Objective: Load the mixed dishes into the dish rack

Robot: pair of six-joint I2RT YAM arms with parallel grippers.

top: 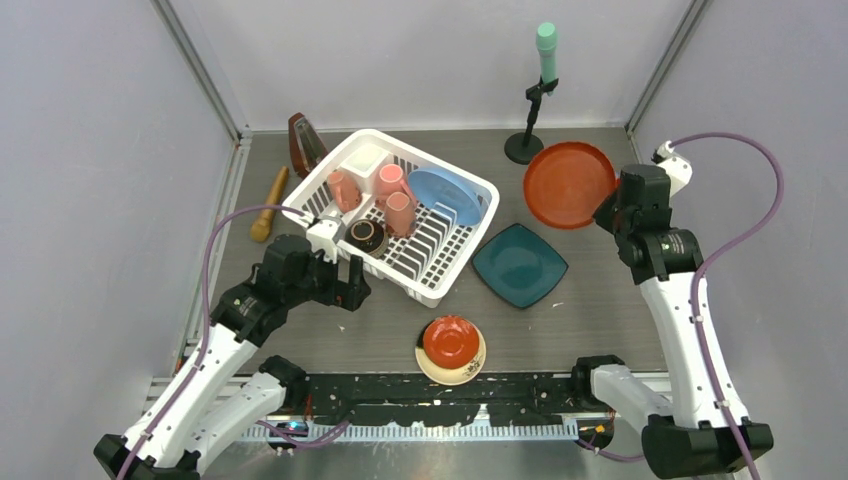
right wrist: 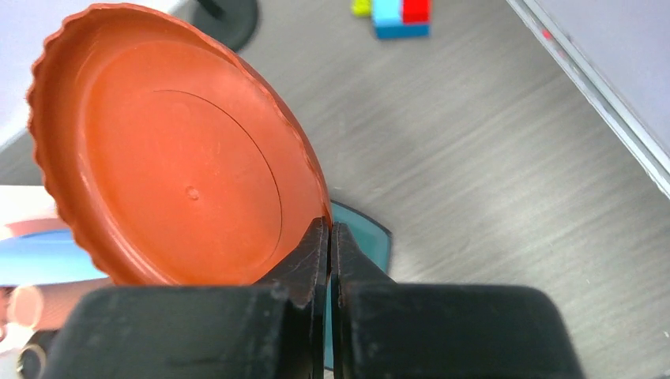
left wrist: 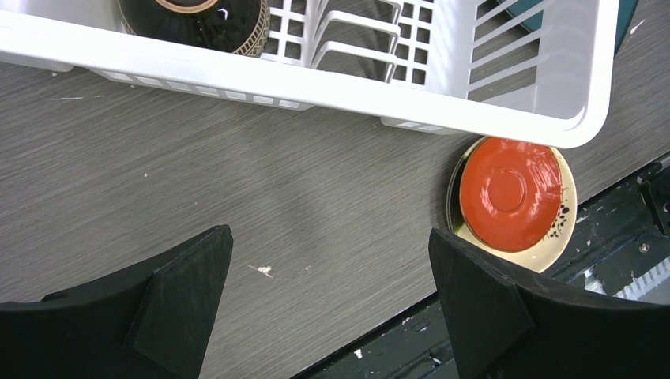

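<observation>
The dish rack [top: 466,243] stands left of centre, holding mugs [top: 390,185], bowl [top: 366,236] and plate [top: 445,195]. A square plate [top: 519,265] lies right of it, a round plate [top: 568,184] farther back. Nearer, the upper saucer [top: 450,340] sits on the lower saucer [top: 471,368].

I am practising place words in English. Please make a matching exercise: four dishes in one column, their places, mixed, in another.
1 orange plate
2 dark teal plate
3 light blue plate
4 red saucer

A on the cream saucer
B in the dish rack
C rim pinched by the right fingers
D flat on the table

Pairs: 1-C, 2-D, 3-B, 4-A
</observation>
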